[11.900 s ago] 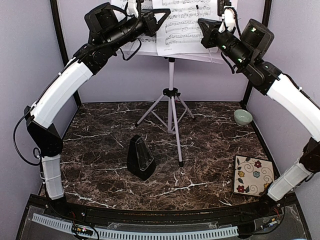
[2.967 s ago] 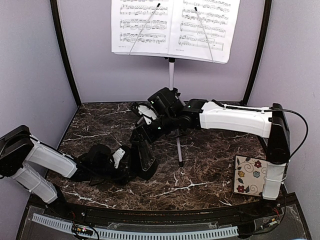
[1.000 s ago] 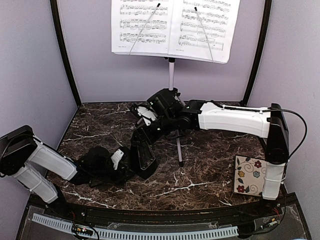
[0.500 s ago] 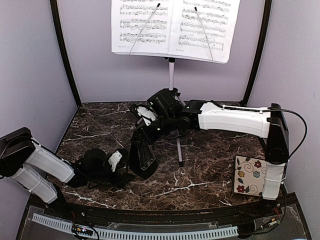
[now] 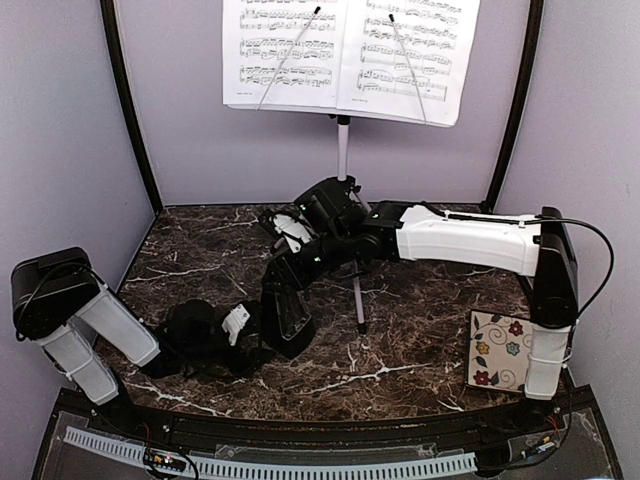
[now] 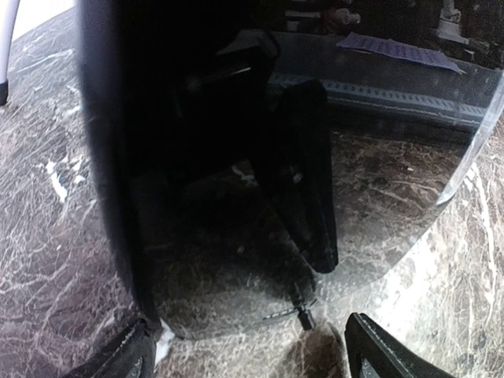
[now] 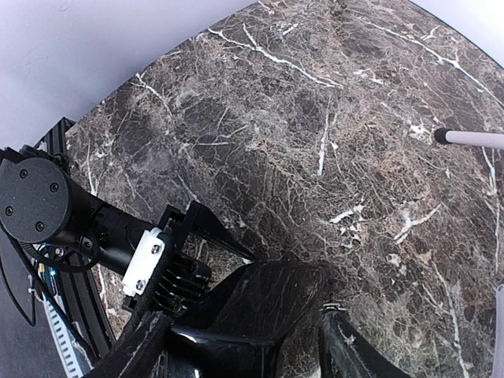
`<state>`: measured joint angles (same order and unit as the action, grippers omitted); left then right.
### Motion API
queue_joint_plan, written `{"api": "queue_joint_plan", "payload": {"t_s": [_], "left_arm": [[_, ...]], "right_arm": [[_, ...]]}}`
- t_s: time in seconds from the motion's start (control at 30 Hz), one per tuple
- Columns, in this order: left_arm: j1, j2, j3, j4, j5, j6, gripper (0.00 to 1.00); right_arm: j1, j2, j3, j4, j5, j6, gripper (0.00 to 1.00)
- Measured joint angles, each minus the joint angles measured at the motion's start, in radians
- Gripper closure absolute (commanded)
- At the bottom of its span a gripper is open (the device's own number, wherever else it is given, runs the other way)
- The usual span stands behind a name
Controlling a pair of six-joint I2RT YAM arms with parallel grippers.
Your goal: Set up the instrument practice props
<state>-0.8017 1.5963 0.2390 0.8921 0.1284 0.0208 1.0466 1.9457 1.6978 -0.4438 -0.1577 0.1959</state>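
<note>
The metronome (image 5: 287,320) stands near the middle of the dark marbled counter (image 5: 430,300), just in front of the music stand (image 5: 343,150); the stand's pole rises at the back from its spread legs, and one leg ends just to the right of the metronome. Two printed sheets are up on the stand side by side, the left sheet (image 5: 282,50) and the right sheet (image 5: 405,55), each crossed by a thin slanting wire.

The right claw (image 5: 288,265) reaches in low from the right side and sits at the top of the metronome; in the wrist view its fingers (image 7: 146,346) flank the glossy black upper part closely on both sides; whether they press it or only bracket it, I cannot tell.

The left claw (image 5: 250,330) lies low on the counter just to the left of the metronome and is released; its fingers (image 6: 118,362) stand wide apart at the bottom corners of the wrist view, with the shiny black face of the metronome filling most of the picture ahead of them; nothing is caught between them.

A flower-patterned tile (image 5: 507,350) lies flat at the near right of the counter, beside the base of the right arm and well apart from the metronome.
</note>
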Motion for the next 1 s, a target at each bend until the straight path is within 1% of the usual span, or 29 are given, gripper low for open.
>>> {"api": "queue_joint_plan", "payload": {"t_s": [0.13,0.3,0.63,0.8,0.87,0.97,1.0], "left_arm": [[0.000,0.020,0.002,0.032,0.012,0.014,0.19],[0.013,0.033,0.002,0.050,0.025,0.025,0.30],[0.033,0.036,0.008,0.049,0.040,0.047,0.39],[0.036,0.037,0.014,0.045,0.047,0.049,0.41],[0.038,0.038,0.018,0.040,0.047,0.049,0.39],[0.040,0.040,0.026,0.038,0.052,0.056,0.25],[0.040,0.040,0.028,0.037,0.055,0.061,0.22]], "right_arm": [[0.000,0.000,-0.004,0.002,-0.004,0.000,0.38],[0.000,0.000,-0.006,0.003,-0.007,-0.001,0.40],[0.000,-0.001,-0.023,0.024,-0.021,-0.002,0.47],[0.000,-0.001,-0.025,0.035,-0.021,-0.013,0.50],[0.000,-0.003,-0.029,0.038,-0.018,-0.017,0.49],[0.000,-0.003,-0.029,0.040,-0.013,-0.019,0.38],[0.000,-0.003,-0.029,0.040,-0.010,-0.017,0.33]]}}
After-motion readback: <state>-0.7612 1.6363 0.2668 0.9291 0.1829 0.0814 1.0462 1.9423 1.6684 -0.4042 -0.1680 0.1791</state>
